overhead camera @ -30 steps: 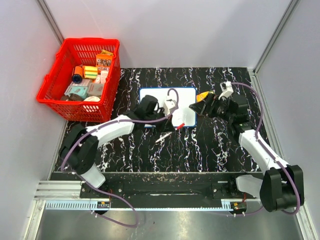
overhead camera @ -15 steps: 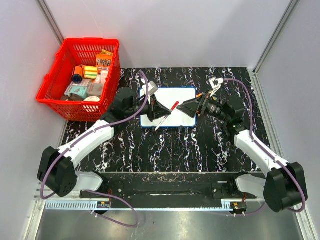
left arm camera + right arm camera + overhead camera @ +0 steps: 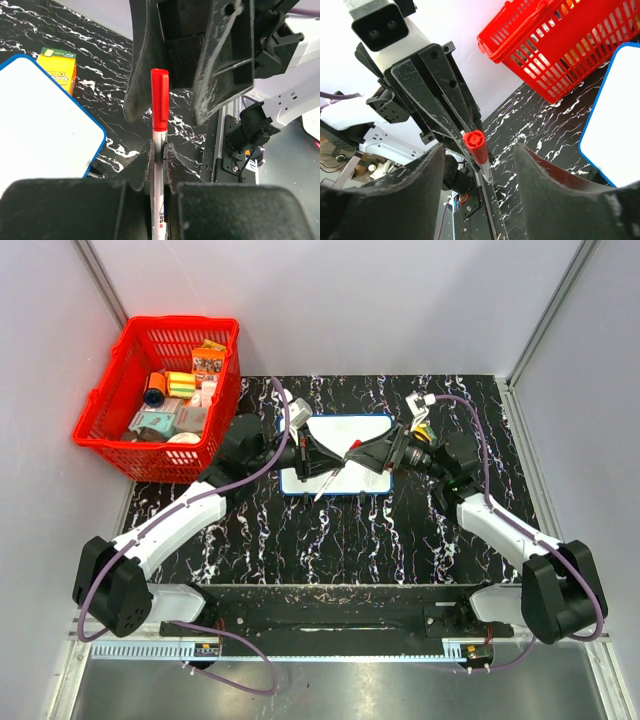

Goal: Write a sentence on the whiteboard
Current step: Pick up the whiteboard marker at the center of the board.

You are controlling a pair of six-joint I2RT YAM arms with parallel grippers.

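Observation:
The whiteboard (image 3: pixel 345 428), white with a blue frame, lies flat on the black marbled table; its visible part is blank, and no sentence shows. It also shows in the left wrist view (image 3: pixel 40 130) and the right wrist view (image 3: pixel 615 125). My left gripper (image 3: pixel 325 470) is shut on a white marker (image 3: pixel 159 150) and holds it above the board, with its red cap (image 3: pixel 160 107) pointing at my right gripper. My right gripper (image 3: pixel 360 452) is open, one jaw on each side of the red cap (image 3: pixel 476 145) without touching it.
A red basket (image 3: pixel 120 430) with several small packages stands at the far left, and also shows in the right wrist view (image 3: pixel 560 45). A small orange box (image 3: pixel 57 62) lies on the table beside the whiteboard. Grey walls close in the table.
My left arm rose and now holds the marker tilted above the board. My right gripper moved left until its open jaws flank the red cap.

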